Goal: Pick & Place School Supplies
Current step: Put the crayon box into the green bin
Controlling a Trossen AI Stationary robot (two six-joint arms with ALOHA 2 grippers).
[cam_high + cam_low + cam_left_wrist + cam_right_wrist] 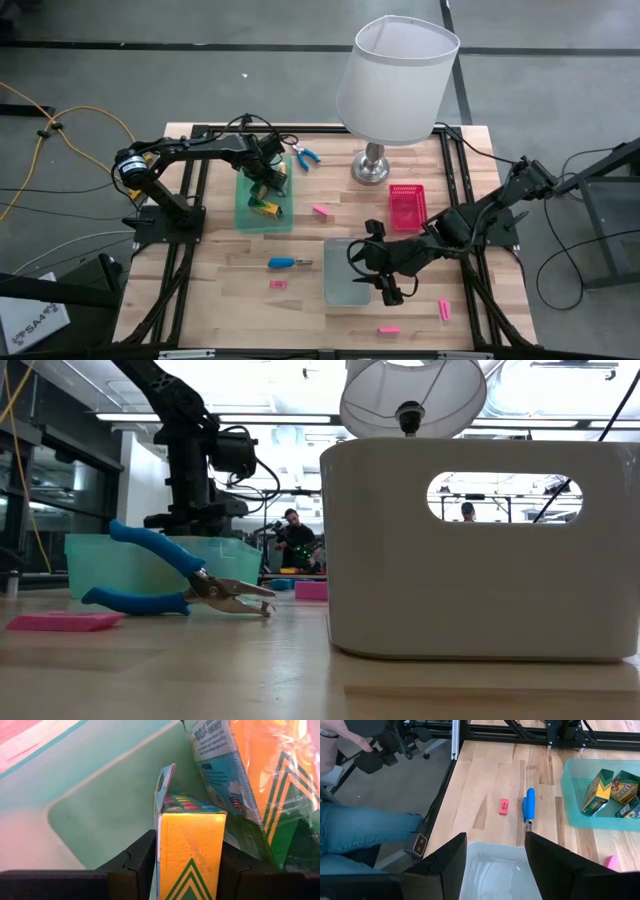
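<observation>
My left gripper reaches down into the green tray and is shut on a yellow crayon box with green chevrons. A second, plastic-wrapped crayon box leans beside it. My right gripper hovers open above the grey tray and holds nothing. On the table lie blue-handled pliers, a blue-handled screwdriver and several pink bars, among them two. My left gripper pinches the yellow crayon box by its two broad sides, one finger on each side. It comes from above, pointing steeply down into the green tray. The box's opened end points away from the fingers; I cannot tell whether it touches the tray floor.
A big white-shaded lamp stands at the far middle, with a pink tray near its foot. More pink bars lie near the front edge. A seated person is beyond the table's front edge.
</observation>
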